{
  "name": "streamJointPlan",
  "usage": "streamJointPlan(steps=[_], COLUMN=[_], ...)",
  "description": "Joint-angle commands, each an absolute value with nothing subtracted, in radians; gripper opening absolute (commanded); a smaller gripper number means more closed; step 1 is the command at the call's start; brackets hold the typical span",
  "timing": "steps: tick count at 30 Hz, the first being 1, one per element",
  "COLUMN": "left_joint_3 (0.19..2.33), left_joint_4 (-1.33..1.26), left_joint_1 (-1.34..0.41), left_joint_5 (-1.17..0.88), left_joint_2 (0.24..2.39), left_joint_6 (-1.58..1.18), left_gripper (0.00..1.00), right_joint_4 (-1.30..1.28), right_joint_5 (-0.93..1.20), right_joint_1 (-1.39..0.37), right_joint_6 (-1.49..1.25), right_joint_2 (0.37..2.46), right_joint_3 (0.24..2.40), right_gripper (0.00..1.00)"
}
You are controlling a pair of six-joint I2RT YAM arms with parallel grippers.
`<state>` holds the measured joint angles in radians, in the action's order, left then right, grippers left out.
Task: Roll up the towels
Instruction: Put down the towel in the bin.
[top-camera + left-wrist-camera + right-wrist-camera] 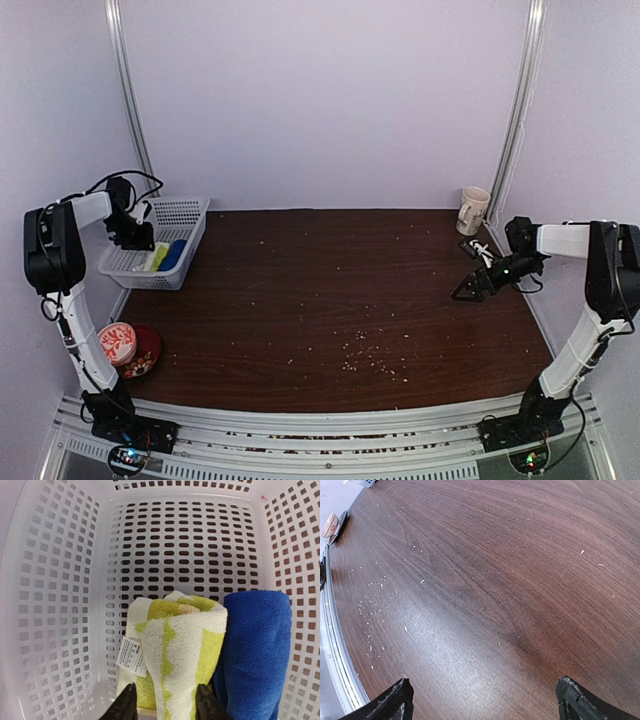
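Note:
Two rolled towels lie side by side in the white perforated basket (60,605): the yellow-green one with a white pattern (175,645) on the left, the royal-blue one (255,650) on the right. From above they show as a yellow-green towel (157,258) and a blue towel (177,254). My left gripper (165,702) reaches into the basket (192,214) with its two black fingers pressed against either side of the yellow-green roll, which narrows between them. Over at the right of the table, my right gripper (485,700) hangs open above bare wood, nothing between its fingers.
A pale mug (473,210) stands at the back right corner near my right gripper (468,290). A red bowl with a cup in it (125,345) sits at the table's left edge by the left arm. Pale crumbs are scattered over the dark wooden table (340,290).

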<state>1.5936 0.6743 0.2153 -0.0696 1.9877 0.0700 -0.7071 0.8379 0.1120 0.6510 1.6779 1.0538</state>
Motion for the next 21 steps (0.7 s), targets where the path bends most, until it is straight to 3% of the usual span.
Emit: streamJointPlan(steps=[1, 4, 21], left_joint_3=[1.610, 1.611, 1.602], left_joint_4=[0.598, 0.589, 0.572], left_joint_1=[0.222, 0.222, 0.221], left_joint_5=[-0.076, -0.076, -0.011], left_joint_2=[2.009, 2.029, 2.124], left_joint_6=[0.056, 0.051, 0.060], left_gripper=[0.32, 0.26, 0.26], right_joint_4=[-0.715, -0.715, -0.715], right_joint_5=[0.848, 0.849, 0.840], right_joint_1=[0.118, 0.118, 0.118], right_joint_6=[0.657, 0.656, 0.657], right_joint_2=[1.687, 1.688, 1.689], right_joint_3=[1.070, 1.070, 1.071], right_gripper=[1.00, 1.00, 1.00])
